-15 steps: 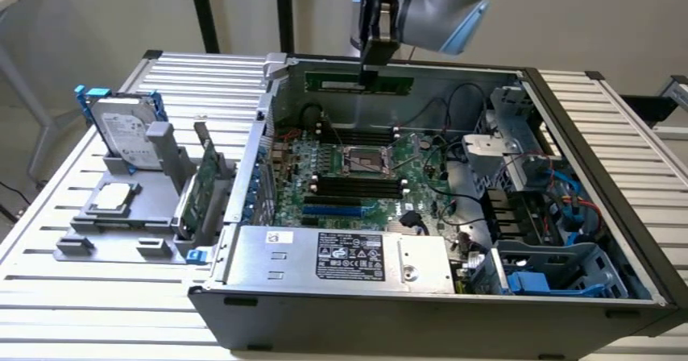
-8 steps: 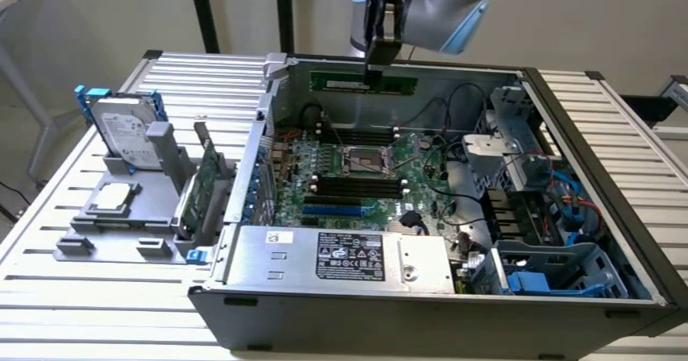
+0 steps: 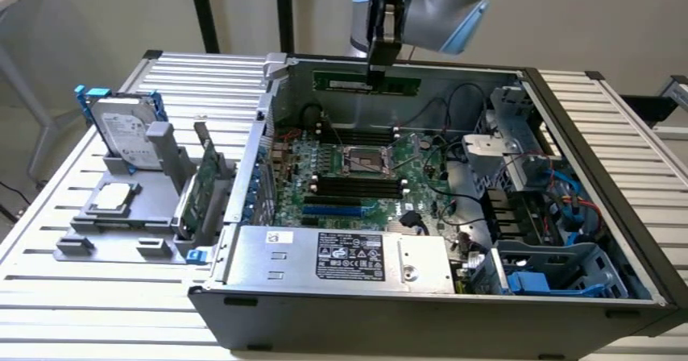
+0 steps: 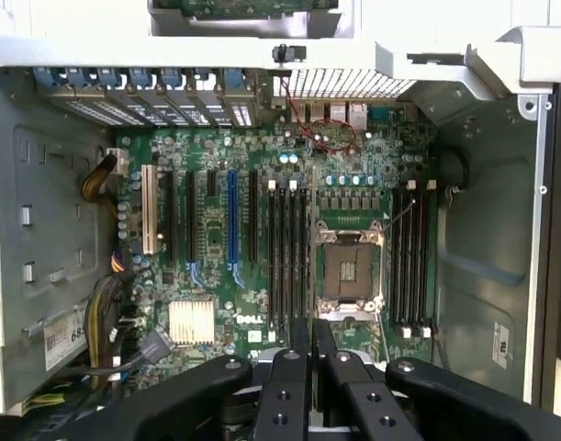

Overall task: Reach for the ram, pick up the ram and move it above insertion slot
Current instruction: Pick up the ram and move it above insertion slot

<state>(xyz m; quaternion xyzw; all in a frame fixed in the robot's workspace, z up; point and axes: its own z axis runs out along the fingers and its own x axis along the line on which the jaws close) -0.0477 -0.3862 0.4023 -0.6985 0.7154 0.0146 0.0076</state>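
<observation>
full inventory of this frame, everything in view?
long narrow green ram stick: 1, green, held in the gripper above the open case's far wall
open grey computer case: 1, grey, on the slatted table
green motherboard: 1, green, case floor, black slots and empty CPU socket
silver power supply box: 1, silver, case near side
silver boxy hard drive: 1, silver, upright in grey fixture, exterior view's left
green expansion card: 1, green, upright in the fixture
white slatted table: 1, white
gripper: 1, black, shut on the ram
</observation>
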